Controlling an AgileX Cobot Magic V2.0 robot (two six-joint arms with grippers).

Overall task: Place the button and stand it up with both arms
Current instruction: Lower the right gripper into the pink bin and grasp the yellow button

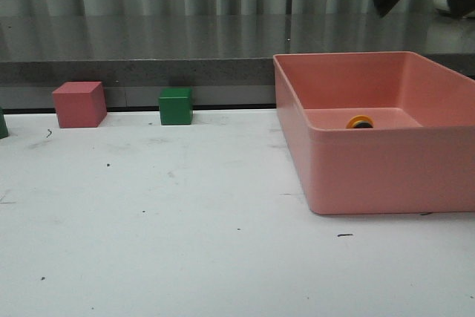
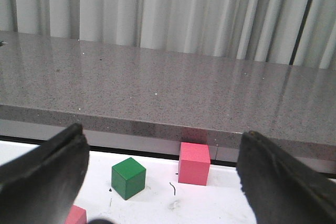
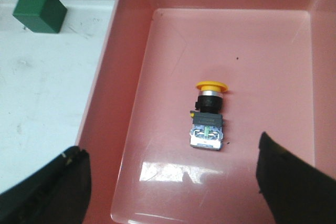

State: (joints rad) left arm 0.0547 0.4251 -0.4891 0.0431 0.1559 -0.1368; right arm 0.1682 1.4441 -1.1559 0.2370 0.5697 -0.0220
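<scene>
The button (image 3: 208, 117) lies on its side on the floor of the pink bin (image 3: 131, 35), yellow cap pointing away from my right gripper's fingers and bluish-clear base toward them. From the front only its yellow cap (image 1: 360, 121) peeks over the bin's front wall (image 1: 386, 172). My right gripper (image 3: 168, 182) hovers above the bin, open and empty, with the button beyond the gap between its fingers. My left gripper (image 2: 163, 182) is open and empty over the table. Only my right gripper shows in the front view.
A pink cube (image 1: 79, 104) and a green cube (image 1: 176, 105) stand near the table's back edge (image 1: 185, 109), left of the bin. The left wrist view shows a green cube (image 2: 128, 177), a pink cube (image 2: 194, 163) and a grey counter (image 2: 168, 93) behind them.
</scene>
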